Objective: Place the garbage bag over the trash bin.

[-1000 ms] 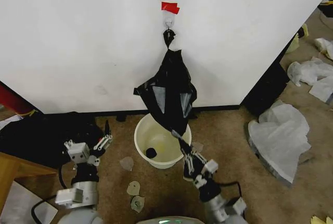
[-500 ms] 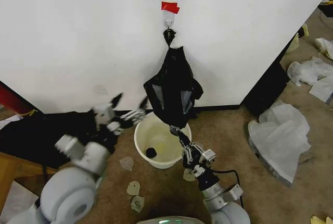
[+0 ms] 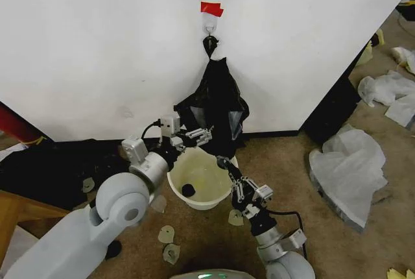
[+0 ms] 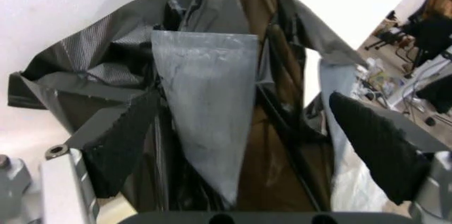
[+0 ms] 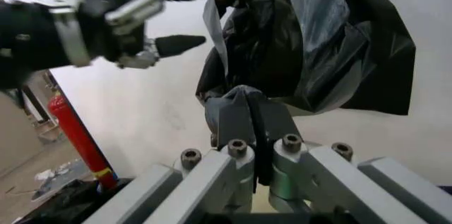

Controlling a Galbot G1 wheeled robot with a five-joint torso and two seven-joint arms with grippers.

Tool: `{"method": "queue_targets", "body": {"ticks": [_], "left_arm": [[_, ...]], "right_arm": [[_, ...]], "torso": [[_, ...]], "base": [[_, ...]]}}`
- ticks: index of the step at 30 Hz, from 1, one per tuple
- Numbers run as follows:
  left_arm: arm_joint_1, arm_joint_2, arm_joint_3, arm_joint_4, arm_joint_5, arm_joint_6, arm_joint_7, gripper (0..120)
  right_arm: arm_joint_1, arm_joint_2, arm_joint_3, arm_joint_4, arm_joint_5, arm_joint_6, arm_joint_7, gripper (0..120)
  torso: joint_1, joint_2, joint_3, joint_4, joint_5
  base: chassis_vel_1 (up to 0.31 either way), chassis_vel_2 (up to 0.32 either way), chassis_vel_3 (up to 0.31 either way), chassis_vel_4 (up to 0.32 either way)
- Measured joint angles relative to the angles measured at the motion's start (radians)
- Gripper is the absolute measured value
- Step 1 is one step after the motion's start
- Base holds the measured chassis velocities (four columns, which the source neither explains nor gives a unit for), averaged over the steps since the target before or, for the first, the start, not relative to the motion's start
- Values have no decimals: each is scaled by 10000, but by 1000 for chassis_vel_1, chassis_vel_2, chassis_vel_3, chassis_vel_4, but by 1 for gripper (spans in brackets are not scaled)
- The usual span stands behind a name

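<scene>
We find the bag (image 3: pixel 216 107) hanging from a wall hook at frame centre, above the bin (image 3: pixel 202 175). Right hand (image 3: pixel 224 162) clenched on its lower edge; left hand (image 3: pixel 194 135) spread beside it. Bin unlined.

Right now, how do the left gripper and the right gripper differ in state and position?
The left gripper has its jaws spread open at the garbage bag's left edge; the right gripper is shut on the bag's lower corner. The left is above the trash bin's rim, the right lower. Both meet the same hanging bag.
</scene>
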Motion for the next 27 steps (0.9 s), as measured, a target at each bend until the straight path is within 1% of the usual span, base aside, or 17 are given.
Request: {"method": "queue_targets", "body": {"ticks": [1,2,5,6,8,11,12,13,17,18,19,21,22,23,25,26,27], "left_arm": [[-80,-64,22,87,5,-5,-34,95],[-229,-176,63,253,6,-6,-95,90],[-338,-232,94,511,20,-31,-154,77],[-338,-232,94,511,20,-31,-154,77],[-311,-247,61,566,26,-83,-168,68],[-252,-294,27,566,41,-169,-182,54],[-252,-294,27,566,41,-169,-182,54],[-247,-312,24,561,52,-186,-185,52],[-196,-511,17,512,112,-310,-206,33],[-196,-511,17,512,112,-310,-206,33],[-188,-537,17,502,115,-318,-219,30],[-163,-553,16,481,122,-330,-250,20],[-145,-547,17,457,124,-334,-264,18],[-121,-535,15,423,136,-336,-272,11],[-110,-530,13,407,148,-338,-277,10],[-97,-529,11,390,161,-340,-285,4],[-93,-529,11,385,166,-341,-291,4]], "right_arm": [[-7,3,2,7,4,-2,3,0],[-27,4,1,16,7,-4,4,0],[-65,-1,15,32,36,-4,5,0],[-65,-1,15,32,36,-4,5,0],[-71,-7,39,43,67,-5,5,0],[-51,-30,46,39,89,-4,5,0],[-51,-30,46,39,89,-4,5,0],[-42,-33,45,31,89,-4,5,0],[-14,-34,29,-1,89,-9,12,0],[-14,-34,29,-1,89,-9,12,0],[-13,-33,30,-2,89,-12,15,0],[-13,-33,34,-1,89,-18,35,0],[-12,-31,37,-3,89,-21,50,0],[-13,-28,37,-4,91,-25,63,0],[-16,-26,38,-4,92,-26,68,0],[-22,-24,37,-1,93,-30,76,0],[-26,-23,37,3,93,-34,82,0]], "torso": [[0,0,0,-3,1],[0,0,0,-3,3],[0,0,0,-2,2],[0,0,0,-2,2],[-1,0,0,-1,1],[-2,0,-1,-1,1],[-2,0,-1,-1,1],[-2,0,-1,-1,1],[-2,0,-1,-2,1],[-2,0,-1,-2,1],[-2,0,-1,-2,1],[-2,0,-1,-2,1],[-2,1,-1,-2,1],[-2,2,-1,-2,1],[-2,2,-1,-1,1],[-2,2,-1,-1,1],[-2,2,-1,-1,1]], "base": [[0,0,0,0],[0,0,0,0],[0,0,0,0],[0,0,0,0],[0,0,0,0],[0,0,0,0],[0,0,0,0],[0,0,0,0],[0,0,0,0],[0,0,0,0],[0,0,0,0],[0,0,0,0],[0,0,0,0],[0,0,0,0],[0,0,0,0],[0,0,0,0],[0,0,0,0]]}}
